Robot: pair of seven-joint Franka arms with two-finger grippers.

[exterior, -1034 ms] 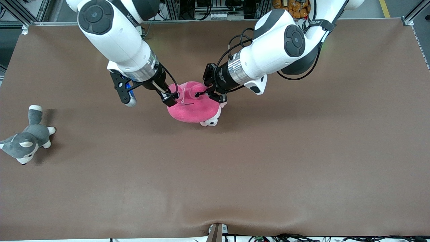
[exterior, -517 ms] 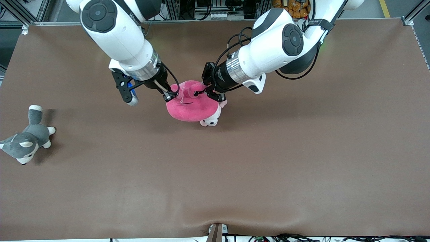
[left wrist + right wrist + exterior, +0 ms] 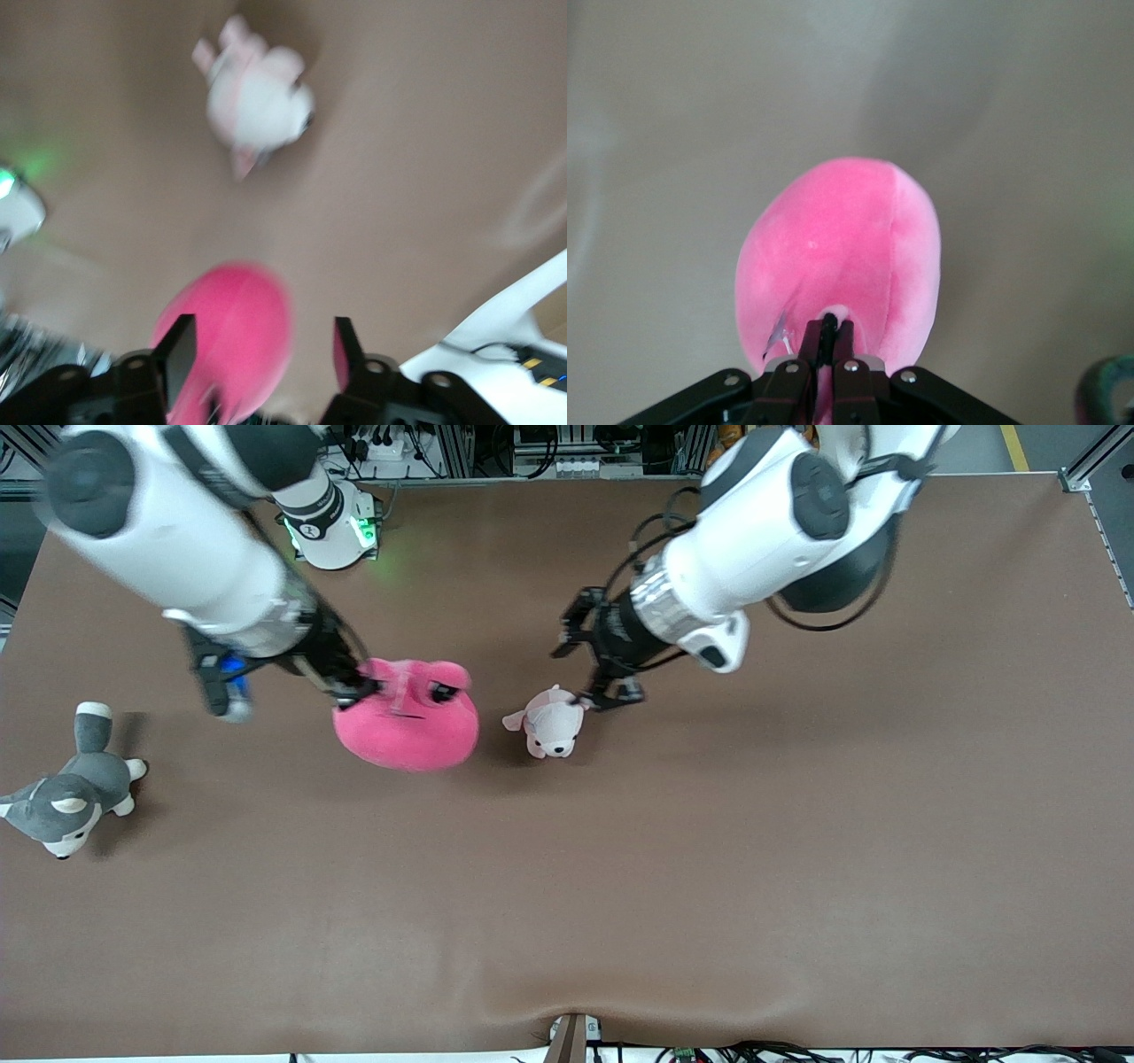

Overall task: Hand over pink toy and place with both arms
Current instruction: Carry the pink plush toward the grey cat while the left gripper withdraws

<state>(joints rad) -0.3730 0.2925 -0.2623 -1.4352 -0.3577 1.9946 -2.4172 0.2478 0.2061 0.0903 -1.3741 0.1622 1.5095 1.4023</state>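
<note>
The right gripper hangs the pink toy over the desk, fingers clenched on a pinch of plush; soft and light, it likely sags; the left gripper, fingers released, hovers over the small white plush beside the toy.

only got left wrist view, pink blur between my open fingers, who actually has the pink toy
observer: The right tool has it, shut on the top of the pink toy. Your left tool is open, over the table beside the small pink-and-white plush.
operator: anything at the right arm's end where it might go down
observer: Yes, a grey-and-white plush dog lies near that end of the table, well apart from the pink toy.
</note>
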